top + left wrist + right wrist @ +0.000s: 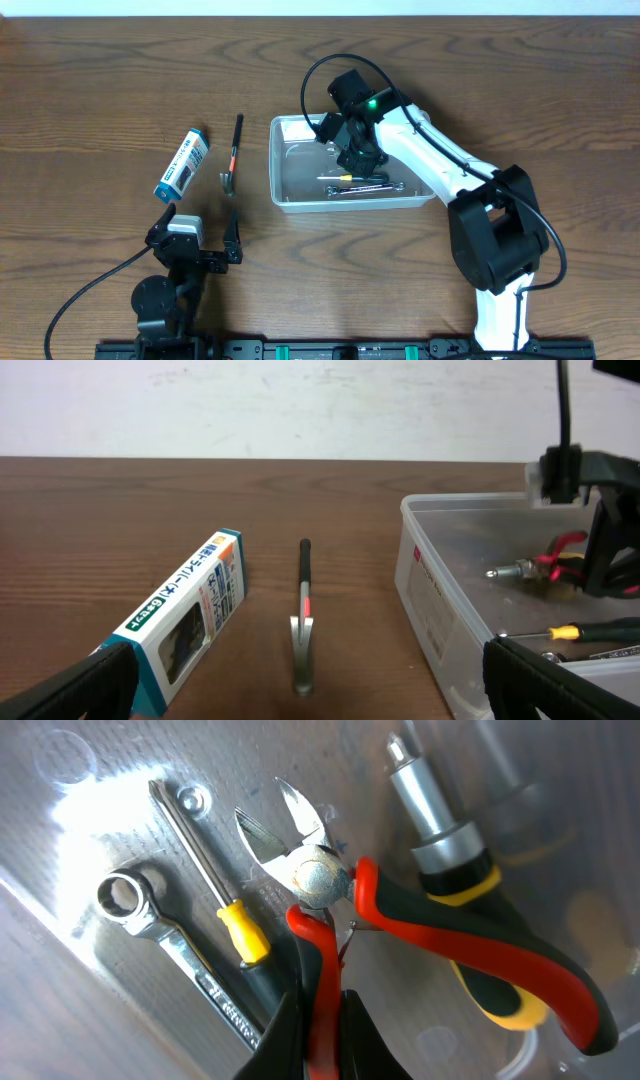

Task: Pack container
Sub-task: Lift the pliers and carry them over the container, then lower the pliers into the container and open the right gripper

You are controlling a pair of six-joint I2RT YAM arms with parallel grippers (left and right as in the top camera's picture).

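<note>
The clear plastic container (274, 160) stands mid-table. Inside it my right gripper (322, 1030) is shut on one red handle of the cutting pliers (320, 880); whether they touch the floor I cannot tell. Beside the pliers in the container lie a small yellow-collared screwdriver (240, 935), a steel wrench (170, 935) and a thick yellow-and-black screwdriver (440, 820). My left gripper (205, 235) stands open, raised, at the front left, nothing between its fingers (70, 690). Ahead of it on the wood lie a small hammer (303, 620) and a blue-and-white box (190, 615).
The hammer (233, 160) lies just left of the container's wall (430, 590), the box (182, 163) further left. The right arm's cable (330, 65) loops over the container's far side. Bare wood stretches around.
</note>
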